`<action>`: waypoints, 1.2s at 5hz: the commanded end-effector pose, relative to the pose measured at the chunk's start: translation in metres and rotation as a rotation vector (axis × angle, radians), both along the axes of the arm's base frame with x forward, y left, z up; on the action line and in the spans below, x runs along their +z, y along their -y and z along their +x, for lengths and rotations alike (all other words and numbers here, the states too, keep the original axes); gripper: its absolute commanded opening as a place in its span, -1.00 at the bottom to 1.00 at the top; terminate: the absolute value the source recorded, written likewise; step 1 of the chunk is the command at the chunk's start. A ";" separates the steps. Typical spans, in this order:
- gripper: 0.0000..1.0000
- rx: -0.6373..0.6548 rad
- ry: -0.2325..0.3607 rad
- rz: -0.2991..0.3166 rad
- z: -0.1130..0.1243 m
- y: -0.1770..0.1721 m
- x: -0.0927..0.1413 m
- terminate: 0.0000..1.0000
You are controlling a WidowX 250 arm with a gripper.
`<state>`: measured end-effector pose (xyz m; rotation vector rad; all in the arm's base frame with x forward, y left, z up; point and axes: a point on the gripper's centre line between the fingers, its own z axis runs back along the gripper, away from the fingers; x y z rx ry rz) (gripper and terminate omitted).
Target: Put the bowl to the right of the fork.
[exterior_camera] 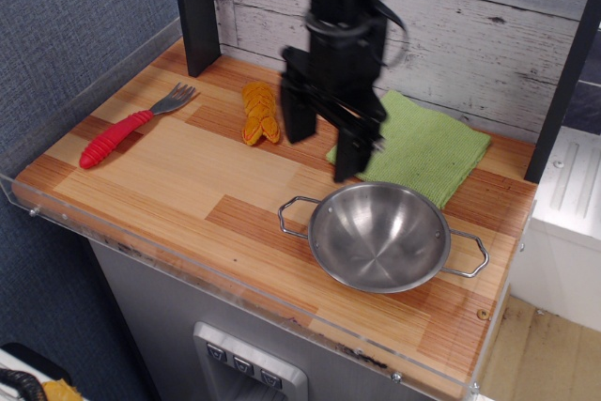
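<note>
Jaws spread apart, nothing between them. Black two-fingered gripper (pixel 324 147) points down, hanging above the wooden tabletop (pixel 178 185). One finger (pixel 298 119) hangs lower left, the other finger (pixel 350 152) reaches further toward the camera; its tip stands just above the far rim of the shiny round stainless-steel bowl (pixel 377 236), at about 11 o'clock of the bowl. Whether the tip touches the rim cannot be told from this view.

Bowl sits upright on the table, near the front right part, with two angular wire loop handles, one at its 9 o'clock and one at its 3 o'clock. Empty inside.

Folded green cloth (pixel 427 146) lies at the bowl's 12 o'clock, partly hidden behind the gripper; the bowl's far rim is close to the cloth's near edge.

Orange-yellow ridged toy food piece (pixel 258 112) lies at the gripper's 9 o'clock, just beside the left finger in the view.

Small fork with grey metal tines and ribbed red plastic handle (pixel 131 126) lies well apart from the bowl, at the bowl's 10 o'clock, near the table's left edge, tines pointing to the back wall.

Black upright post (pixel 197 11) stands at the back left corner.
</note>
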<state>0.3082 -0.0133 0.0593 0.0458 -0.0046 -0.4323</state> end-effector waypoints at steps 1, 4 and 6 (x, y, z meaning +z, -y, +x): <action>1.00 -0.089 -0.030 0.024 0.001 0.020 -0.015 -1.00; -1.00 -0.085 -0.079 0.071 0.000 0.025 -0.034 -1.00; -1.00 -0.073 -0.064 0.062 -0.002 0.024 -0.031 -1.00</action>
